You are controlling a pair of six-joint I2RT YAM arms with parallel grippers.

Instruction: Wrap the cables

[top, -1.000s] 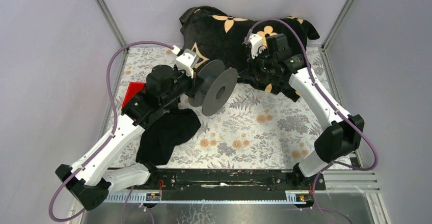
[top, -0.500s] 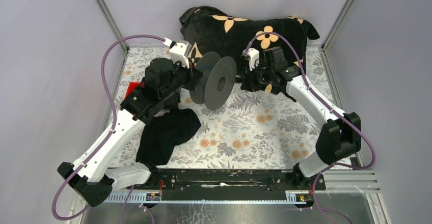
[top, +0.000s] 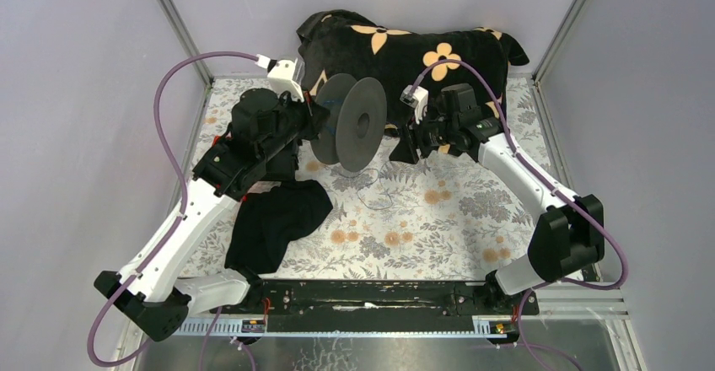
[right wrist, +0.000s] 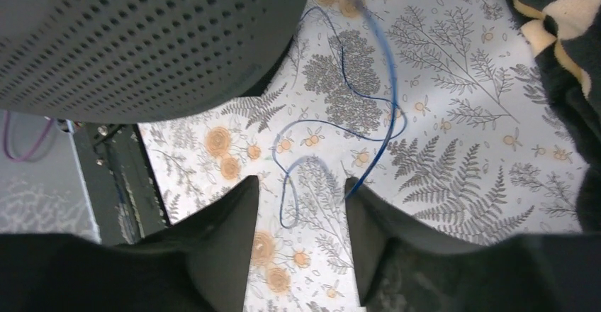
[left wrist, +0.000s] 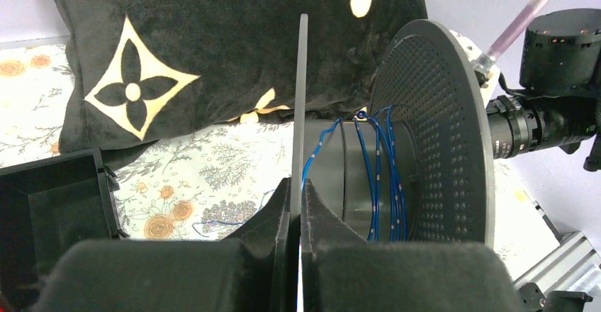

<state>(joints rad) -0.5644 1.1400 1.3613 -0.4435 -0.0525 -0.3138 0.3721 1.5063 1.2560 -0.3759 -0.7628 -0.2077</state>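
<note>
Floral table (top: 438, 219): one spool (top: 358, 126), one cable (right wrist: 389, 71)

On my feed, a floral-printed cloth (top: 438, 219) covered the desk (top: 405, 350), leaving bare metal along its near edge. A black cushion (top: 396, 51) with tan flower and star motifs lay across the far end, up against the back wall. A crumpled black cloth (top: 274, 219) sat on the floral print at the near left, well apart from the cushion.
</note>
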